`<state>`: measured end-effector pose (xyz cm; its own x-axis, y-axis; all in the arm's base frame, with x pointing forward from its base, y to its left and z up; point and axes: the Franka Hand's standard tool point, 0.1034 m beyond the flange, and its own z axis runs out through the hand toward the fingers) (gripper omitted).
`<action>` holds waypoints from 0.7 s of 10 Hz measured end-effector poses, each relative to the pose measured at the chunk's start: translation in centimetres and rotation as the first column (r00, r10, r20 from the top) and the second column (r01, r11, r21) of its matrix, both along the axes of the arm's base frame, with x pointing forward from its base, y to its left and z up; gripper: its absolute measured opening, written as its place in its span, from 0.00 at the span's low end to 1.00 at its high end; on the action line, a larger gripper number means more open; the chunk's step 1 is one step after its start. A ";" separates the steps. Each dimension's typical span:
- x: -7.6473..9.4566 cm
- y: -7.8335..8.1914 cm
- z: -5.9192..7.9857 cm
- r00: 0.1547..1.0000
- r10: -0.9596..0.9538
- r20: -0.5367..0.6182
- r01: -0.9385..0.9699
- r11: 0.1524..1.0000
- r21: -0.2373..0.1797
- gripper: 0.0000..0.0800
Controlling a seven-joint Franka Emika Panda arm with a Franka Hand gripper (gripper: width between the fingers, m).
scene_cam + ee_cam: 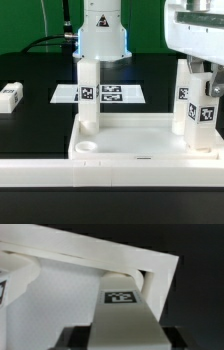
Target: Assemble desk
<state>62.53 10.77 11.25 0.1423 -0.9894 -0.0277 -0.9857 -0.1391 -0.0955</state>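
The white desk panel lies rim up in the exterior view, with an open round socket at its near left corner. One leg stands upright at the far left corner and another at the far right. My gripper comes down from the upper right and is shut on a third leg, held upright at the near right corner. In the wrist view the held leg with its tag runs between my fingers down to the panel's rim corner. A fourth leg lies loose at the exterior view's left.
The marker board lies flat behind the panel. The long white border rail runs along the front, against the panel's near edge. The arm's white base stands at the back centre.
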 end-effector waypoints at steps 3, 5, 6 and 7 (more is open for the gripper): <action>0.0 0.1 0.0 0.996 -0.091 -0.002 0.091 0.996 0.008 0.36; 0.0 0.1 0.0 0.999 -0.041 -0.001 0.041 0.999 0.004 0.56; 0.1 0.0 0.0 1.000 -0.005 0.000 0.005 1.000 0.000 0.72; 0.1 0.0 0.1 0.997 0.072 0.004 -0.072 0.997 -0.006 0.72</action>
